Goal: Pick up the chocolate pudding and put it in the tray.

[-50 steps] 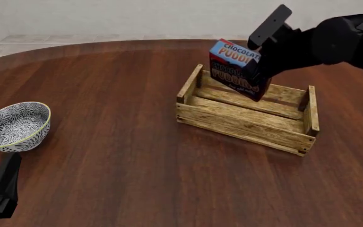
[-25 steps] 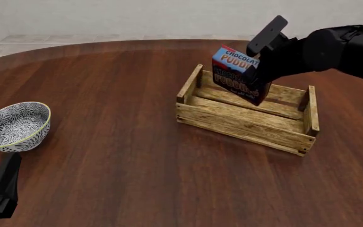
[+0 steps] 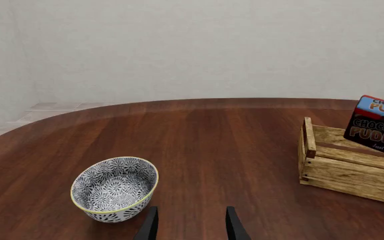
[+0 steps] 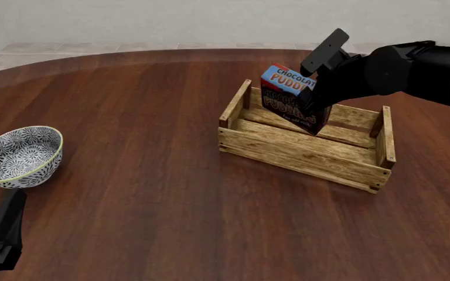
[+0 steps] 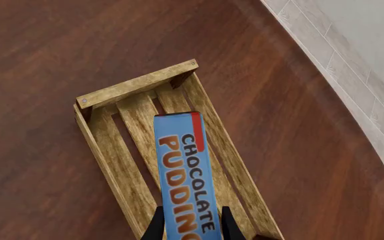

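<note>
- your right gripper is closed on the small rectangular chocolate pudding carton with blue top and dark brown front; one finger presses on each side of it.
- the carton is tilted and hangs inside the left half of the light wooden slatted tray; you cannot tell if its lower corner touches the floor slats.
- your left gripper is low near the table's near edge, its fingers apart with nothing between them.
- the black-and-white patterned round bowl stands on the dark brown wooden table, well apart from the tray.
</note>
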`<action>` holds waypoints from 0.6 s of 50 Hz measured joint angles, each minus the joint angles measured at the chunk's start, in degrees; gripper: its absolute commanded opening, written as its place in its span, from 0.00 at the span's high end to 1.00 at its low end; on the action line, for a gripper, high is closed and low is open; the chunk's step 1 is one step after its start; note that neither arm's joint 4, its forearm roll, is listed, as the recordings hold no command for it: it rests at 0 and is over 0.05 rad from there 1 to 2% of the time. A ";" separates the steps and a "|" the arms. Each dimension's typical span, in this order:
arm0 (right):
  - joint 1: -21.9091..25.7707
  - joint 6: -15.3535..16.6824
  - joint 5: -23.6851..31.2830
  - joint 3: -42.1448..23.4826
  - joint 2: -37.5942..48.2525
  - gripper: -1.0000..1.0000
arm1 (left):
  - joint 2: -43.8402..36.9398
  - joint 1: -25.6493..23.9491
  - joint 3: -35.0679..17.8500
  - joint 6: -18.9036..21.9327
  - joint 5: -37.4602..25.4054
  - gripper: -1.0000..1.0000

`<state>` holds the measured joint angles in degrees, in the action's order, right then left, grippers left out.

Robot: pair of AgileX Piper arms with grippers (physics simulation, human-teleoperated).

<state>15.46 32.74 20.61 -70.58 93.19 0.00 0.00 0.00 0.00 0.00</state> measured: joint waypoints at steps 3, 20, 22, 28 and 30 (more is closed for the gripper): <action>-0.02 -0.09 -0.24 0.03 0.30 1.00 | 0.00 0.00 0.00 0.00 0.00 0.00; -0.25 -0.57 -1.61 0.66 1.76 1.00 | 0.00 0.00 0.00 0.00 0.00 0.00; -0.27 -0.64 -1.80 0.76 1.92 1.00 | 0.00 0.00 0.00 0.00 0.00 0.00; -0.17 -1.06 -2.26 0.90 2.44 1.00 | 0.00 0.00 0.00 0.00 0.00 0.00; -0.13 -1.17 -2.41 0.96 2.59 1.00 | 0.00 0.00 0.00 0.00 0.00 0.00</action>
<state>15.32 31.57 18.20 -69.62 95.78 0.00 0.00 0.00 0.00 0.00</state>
